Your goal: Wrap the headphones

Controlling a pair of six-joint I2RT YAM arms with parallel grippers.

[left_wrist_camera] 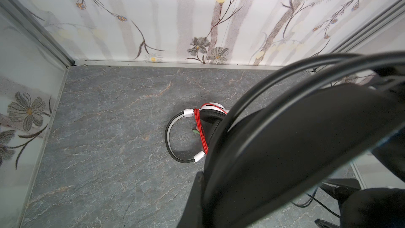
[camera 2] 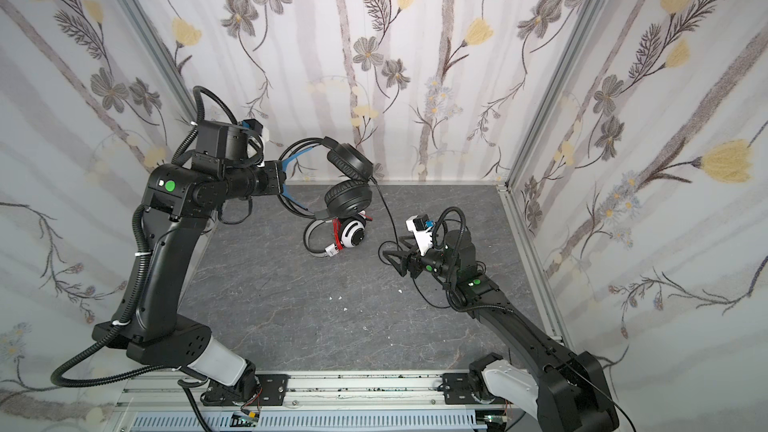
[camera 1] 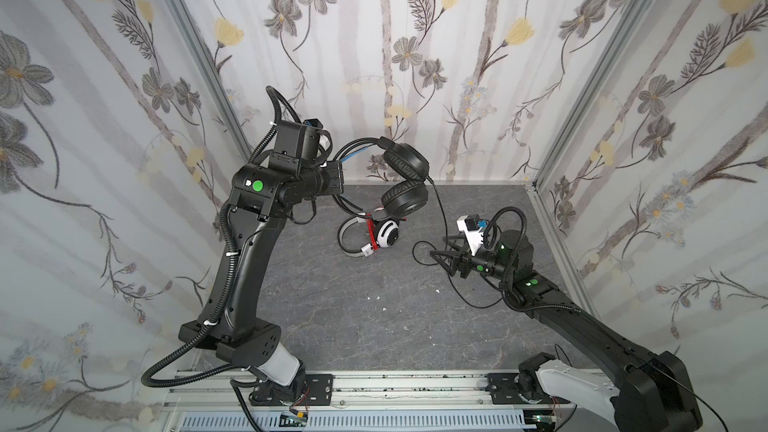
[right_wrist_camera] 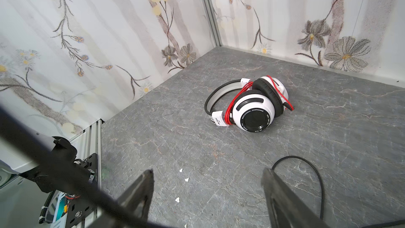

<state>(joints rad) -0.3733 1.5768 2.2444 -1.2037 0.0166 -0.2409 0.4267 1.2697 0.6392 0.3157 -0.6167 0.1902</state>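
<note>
Black headset (camera 1: pixel 405 162) up for wrapping: left jaws clamp it aloft, right jaws gape empty, needing the loose cord (camera 1: pixel 442 214).

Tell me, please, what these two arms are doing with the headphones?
The left tool holds the black over-ear headset with blue accents by its headband, lifted off the grey marbled table. Its black cord hangs down and trails loose on the table beside the right tool, which is open and grips nothing. The white headset with black ear pads lies on the table, its thin red cord already wound around it.
</note>
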